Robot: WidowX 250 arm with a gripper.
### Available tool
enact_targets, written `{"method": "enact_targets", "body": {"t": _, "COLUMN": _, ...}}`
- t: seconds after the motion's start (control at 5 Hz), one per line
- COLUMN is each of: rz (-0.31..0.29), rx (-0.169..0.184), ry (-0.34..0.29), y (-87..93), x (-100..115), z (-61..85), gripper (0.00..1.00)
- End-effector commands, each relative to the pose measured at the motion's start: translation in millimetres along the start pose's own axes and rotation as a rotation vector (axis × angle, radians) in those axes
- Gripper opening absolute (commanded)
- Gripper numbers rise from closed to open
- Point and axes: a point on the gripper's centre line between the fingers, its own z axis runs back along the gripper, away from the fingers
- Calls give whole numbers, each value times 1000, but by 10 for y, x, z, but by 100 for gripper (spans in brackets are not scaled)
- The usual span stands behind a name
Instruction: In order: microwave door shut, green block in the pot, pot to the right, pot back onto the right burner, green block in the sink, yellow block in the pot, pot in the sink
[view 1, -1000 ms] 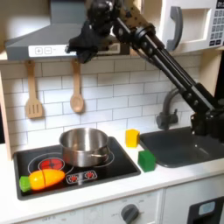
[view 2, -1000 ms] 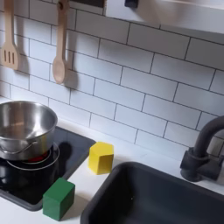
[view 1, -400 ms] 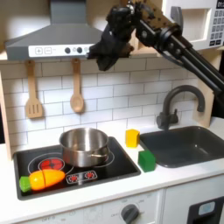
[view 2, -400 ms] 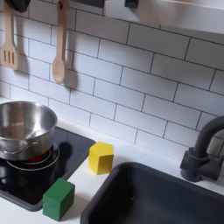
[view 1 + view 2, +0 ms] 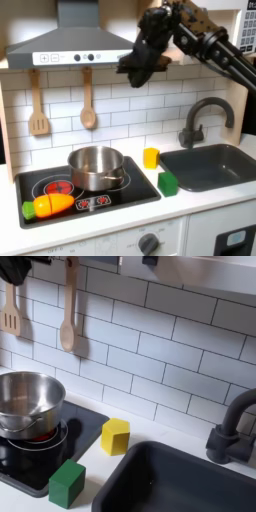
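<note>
Sweeping rightward across the first exterior view, the black gripper [image 5: 135, 68] now hangs high beside the range hood, having travelled from over the stove's middle a second ago toward the white microwave at the top right corner; I judge this as the approach to the door-shutting step, with nothing else of the task begun. Far below the fingers and toward the first exterior view's left, the orange toy carrot with a green tip [image 5: 48, 205] lies on the black cooktop [image 5: 140, 188]. Right of it, still well under the fingers, the round shiny steel pot [image 5: 97, 167] sits on a burner, empty as far as can be seen. Almost straight beneath the fingers stand the small yellow block [image 5: 150, 157] and, just in front of it, the small bright green cube [image 5: 167, 183], both untouched on the counter; in the second exterior view they appear as yellow block [image 5: 115, 436] and green cube [image 5: 67, 482]. Below and right of the fingers lies the dark grey rectangular sink [image 5: 215, 165] with its curved faucet. The microwave door is cut off and masked by the arm, so its position is unreadable, and the fingers are nearly closed.
</note>
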Motion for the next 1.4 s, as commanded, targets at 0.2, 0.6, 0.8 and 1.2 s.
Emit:
{"method": "enact_targets", "body": {"t": 0.2, "rz": -45, "rx": -77, "ry": 56, "y": -341, "x": -231, "z": 116, "gripper": 100}}
{"method": "enact_targets", "body": {"t": 0.6, "rz": -126, "rx": -173, "ry": 95, "y": -700, "x": -356, "z": 176, "gripper": 100}}
{"method": "enact_targets", "body": {"t": 0.8, "rz": -169, "rx": -223, "ry": 105, "y": -898, "x": -407, "z": 201, "gripper": 100}}
{"method": "enact_targets", "body": {"t": 1.2, "rz": -264, "rx": -325, "ry": 134, "y": -1307, "x": -498, "z": 163, "gripper": 100}}
